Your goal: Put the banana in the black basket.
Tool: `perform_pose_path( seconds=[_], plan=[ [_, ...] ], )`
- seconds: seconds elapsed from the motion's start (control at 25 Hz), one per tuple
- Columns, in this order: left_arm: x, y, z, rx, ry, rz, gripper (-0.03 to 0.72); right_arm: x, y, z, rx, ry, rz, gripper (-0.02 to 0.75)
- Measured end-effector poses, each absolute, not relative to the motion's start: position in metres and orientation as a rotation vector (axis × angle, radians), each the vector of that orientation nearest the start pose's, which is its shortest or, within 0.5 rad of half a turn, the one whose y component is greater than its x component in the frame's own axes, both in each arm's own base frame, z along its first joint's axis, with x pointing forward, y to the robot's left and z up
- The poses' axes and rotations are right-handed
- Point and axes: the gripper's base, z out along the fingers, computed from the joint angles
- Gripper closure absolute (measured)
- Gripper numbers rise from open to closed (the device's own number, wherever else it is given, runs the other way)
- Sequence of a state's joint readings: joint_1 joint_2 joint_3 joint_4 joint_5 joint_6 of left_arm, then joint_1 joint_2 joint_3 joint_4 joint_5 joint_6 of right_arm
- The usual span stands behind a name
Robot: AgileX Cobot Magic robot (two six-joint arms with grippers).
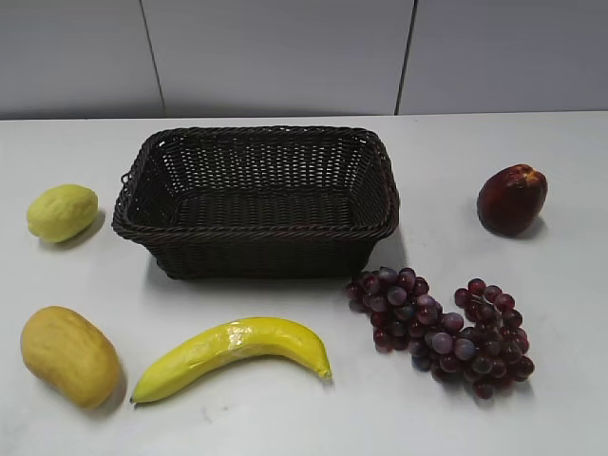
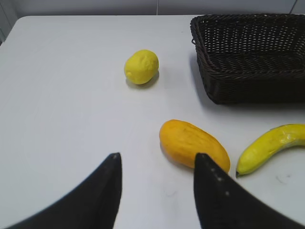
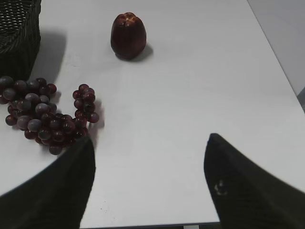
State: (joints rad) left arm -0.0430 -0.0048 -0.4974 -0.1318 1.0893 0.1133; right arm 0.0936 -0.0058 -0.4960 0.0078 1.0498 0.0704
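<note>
Both grippers hang spread and empty: left gripper [image 2: 157, 164] by the mango [image 2: 193, 144], right gripper [image 3: 148, 150] near the grapes [image 3: 45, 117]. Banana [image 1: 233, 353] lies on the table [image 1: 285, 418] before the black basket [image 1: 255, 201]; it looks glossy, light, probably slippery, so pinch mid-curve.

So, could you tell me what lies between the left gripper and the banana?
In the left wrist view, the mango sits between the open left gripper and the banana; nothing else intervenes.
</note>
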Motion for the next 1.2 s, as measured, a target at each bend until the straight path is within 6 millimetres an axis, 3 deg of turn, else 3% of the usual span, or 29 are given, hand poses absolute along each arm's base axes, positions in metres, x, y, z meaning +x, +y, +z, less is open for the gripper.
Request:
perform_pose_path(
  seconds=[0.36,1.2],
  plan=[
    [-0.0074,-0.0103,0.2748,0.17,2.058,-0.115,0.285,-0.0049,0.0002,0.277,-0.024,2.033,0.113,0.167],
    [-0.0074,-0.0103,0.2748,0.17,2.058,-0.115,0.293,-0.0056,0.0023,0.2838,-0.024,1.987,0.149,0.167]
  ],
)
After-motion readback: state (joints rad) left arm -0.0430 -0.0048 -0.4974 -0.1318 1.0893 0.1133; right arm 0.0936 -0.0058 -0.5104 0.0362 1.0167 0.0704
